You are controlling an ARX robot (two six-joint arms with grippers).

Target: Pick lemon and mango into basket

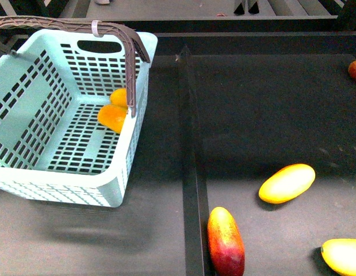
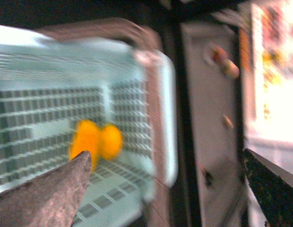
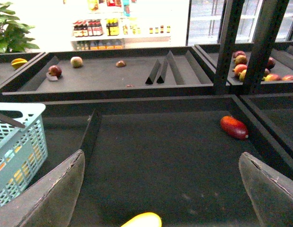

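Hovering with both end effectors spread open and empty — two orange fruits (image 1: 113,112) lie in the basket (image 1: 28,98); mistaking the red-and-yellow mango (image 1: 225,241) for the yellow mango (image 1: 287,183) is the risk.

- A shop, likely a supermarket's produce section, is shown.
- Loose fruit is laid out in dark display bins (image 3: 151,156).
- Bottled goods are stocked on shelves (image 3: 120,29) behind.
- A plastic shopping basket (image 1: 28,115) is present.
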